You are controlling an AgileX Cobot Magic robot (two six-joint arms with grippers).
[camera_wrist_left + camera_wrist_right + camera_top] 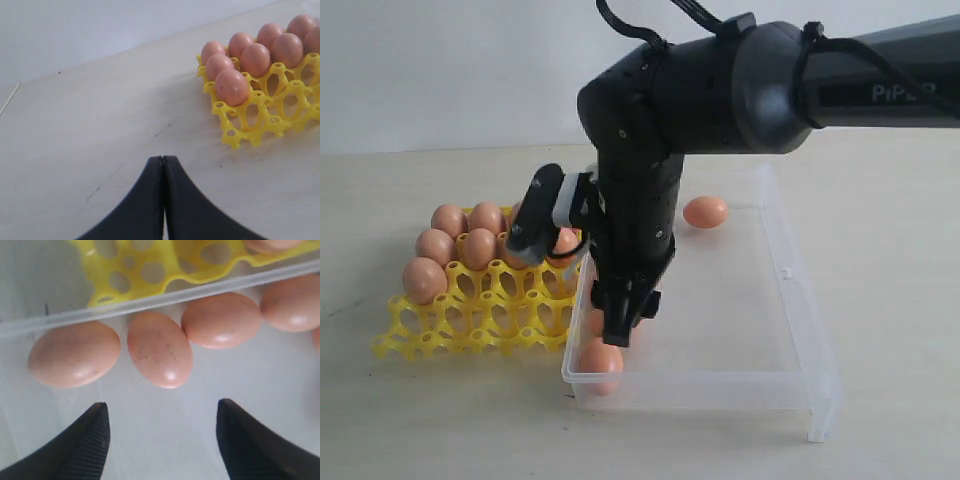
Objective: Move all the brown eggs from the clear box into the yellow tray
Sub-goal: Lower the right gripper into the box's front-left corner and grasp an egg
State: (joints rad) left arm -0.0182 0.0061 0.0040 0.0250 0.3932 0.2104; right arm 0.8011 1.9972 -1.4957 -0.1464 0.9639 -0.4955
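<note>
Closest to the exterior lens is the front wall of the clear box (720, 392), standing on the pale table (890, 210). The right pincer (620, 330) hangs inside the box by its left wall, pointing down, low over the floor. On the right wrist feed the right pincer (161, 410) is spread wide with nothing between its fingers. A row of brown eggs (160, 350) lies just ahead of the tips, pressed against the box wall. The speckled middle one faces the gap squarely, and it touches neither finger.

From the exterior, one egg (600, 362) sits in the box's near left corner, at about 7 o'clock from the pincer tips. Another egg (705, 211) lies at the far end, at about 1 o'clock and well apart from them.

At 9 o'clock from the box, just beside it, I see the yellow tray (470, 322). Eggs fill its far cups and its near cups are bare.

On the left wrist feed the left pincer (162, 160) is pressed together and holds nothing. It hovers over bare table, well apart from the tray (250, 125).
</note>
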